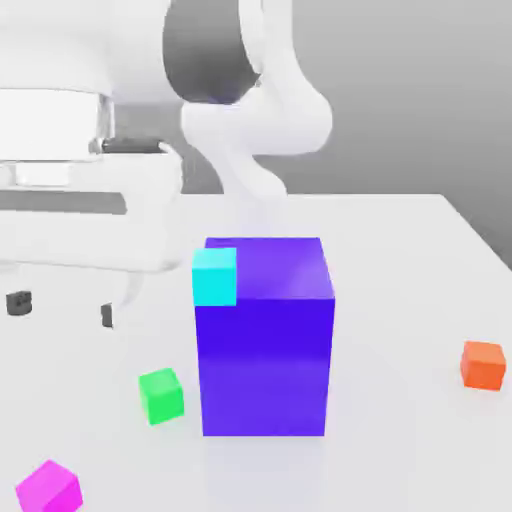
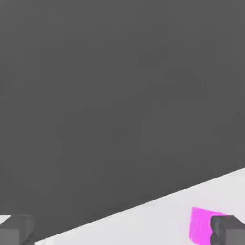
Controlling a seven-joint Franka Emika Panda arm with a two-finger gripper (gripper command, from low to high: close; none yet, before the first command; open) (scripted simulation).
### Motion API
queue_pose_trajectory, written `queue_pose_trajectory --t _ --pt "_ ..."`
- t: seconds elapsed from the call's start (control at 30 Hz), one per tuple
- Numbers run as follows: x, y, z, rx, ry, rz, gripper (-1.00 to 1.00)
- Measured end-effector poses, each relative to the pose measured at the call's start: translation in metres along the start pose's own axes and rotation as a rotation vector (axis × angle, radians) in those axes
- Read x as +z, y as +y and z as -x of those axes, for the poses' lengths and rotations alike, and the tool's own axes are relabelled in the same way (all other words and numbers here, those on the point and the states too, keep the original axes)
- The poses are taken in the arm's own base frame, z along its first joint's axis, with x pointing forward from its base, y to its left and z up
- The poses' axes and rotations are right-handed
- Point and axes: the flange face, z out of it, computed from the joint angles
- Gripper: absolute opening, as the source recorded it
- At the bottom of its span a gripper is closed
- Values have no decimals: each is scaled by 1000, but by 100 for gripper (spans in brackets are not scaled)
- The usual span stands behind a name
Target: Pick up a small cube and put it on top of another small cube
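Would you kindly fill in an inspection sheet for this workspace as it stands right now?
Surface: white table, flat, bare between the blocks.
Job's things: small magenta cube at the near corner on the exterior view's left, resting on the table, nothing on top of it; small green cube and small orange cube also sit on the table, each apart from the rest.
Clutter: big purple-blue block mid-table; cyan cube at its upper corner, support unclear.
Grippers: gripper open, fingers above the table, holding nothing.
Cables: nothing seen.
Surroundings: plain grey backdrop.
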Motion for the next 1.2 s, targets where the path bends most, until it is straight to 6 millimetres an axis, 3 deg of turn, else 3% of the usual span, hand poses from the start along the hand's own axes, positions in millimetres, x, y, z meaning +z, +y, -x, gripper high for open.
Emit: queue_pose_trajectory --t 0.3,0.43,0.47,0.67,0.73,0.83,1.2 --pt "148 78 -30 131 -69 201 0" --pt "206 95 -27 141 -73 217 0" --pt "214 98 -26 141 -73 217 -100" --pt "218 99 -26 142 -74 217 -100" --pt "203 95 -28 141 -73 218 -100" --pt "164 87 -31 143 -74 217 -100" --pt "96 125 52 550 -101 188 -100"
